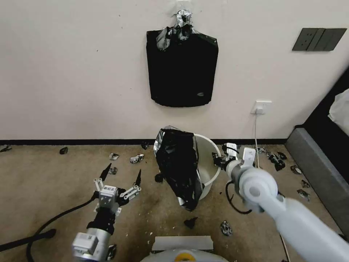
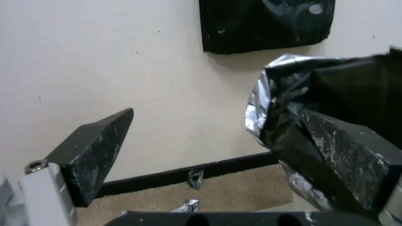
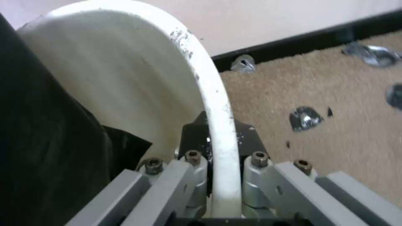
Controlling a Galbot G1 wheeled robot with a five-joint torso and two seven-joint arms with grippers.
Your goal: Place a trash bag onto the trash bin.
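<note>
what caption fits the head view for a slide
Right gripper clamps the tilted trash bin's rim, trash bag draped over it, left gripper open nearby.

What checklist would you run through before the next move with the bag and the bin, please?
1. Right gripper holds the trash bin by its rim: ok, fingers sit either side of the rim, bin tilted.
2. Left gripper is free to take the trash bag: ok, open, apart from the bag, to the bin's left.
3. Bag covers the whole rim: not ok, it drapes over the left side; the right rim is bare.
4. Bag hangs inside the bin: cannot tell; much of it hangs down the outside.
5. Floor around the bin is tidy: not ok, black scraps lie scattered.
</note>
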